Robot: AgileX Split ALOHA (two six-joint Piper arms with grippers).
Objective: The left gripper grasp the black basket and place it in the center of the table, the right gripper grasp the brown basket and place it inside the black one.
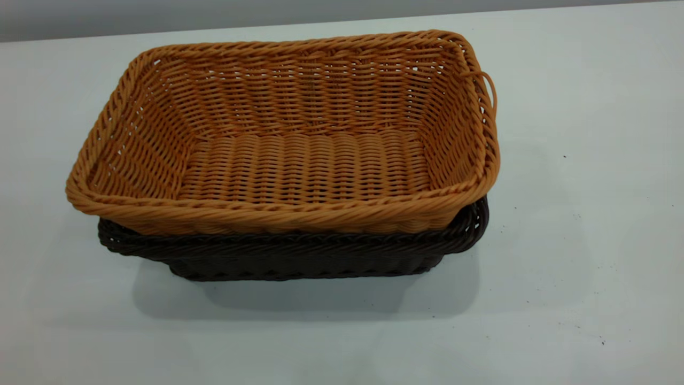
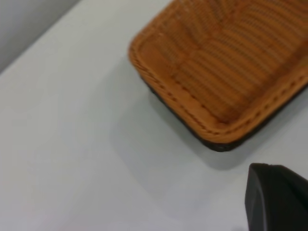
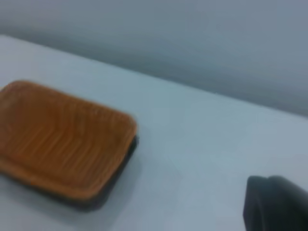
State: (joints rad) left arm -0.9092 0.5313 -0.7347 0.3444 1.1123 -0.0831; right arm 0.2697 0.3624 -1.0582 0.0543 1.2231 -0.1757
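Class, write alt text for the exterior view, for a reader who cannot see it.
A rectangular tan-orange woven wicker basket sits nested inside a rectangular dark brown-black woven basket, whose braided rim shows below it, on a plain white table. The tan basket is empty, with a loose strand loop at its right end. No arm is in this view.

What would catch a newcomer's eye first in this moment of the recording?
The brown basket dominates the middle of the table, nested inside the black basket, whose dark rim and base show only beneath it. A loose strand loop sticks out at the brown basket's far right corner. Neither arm appears in the exterior view; each wrist view shows just a dark part of its own gripper at the frame's corner, away from the baskets.
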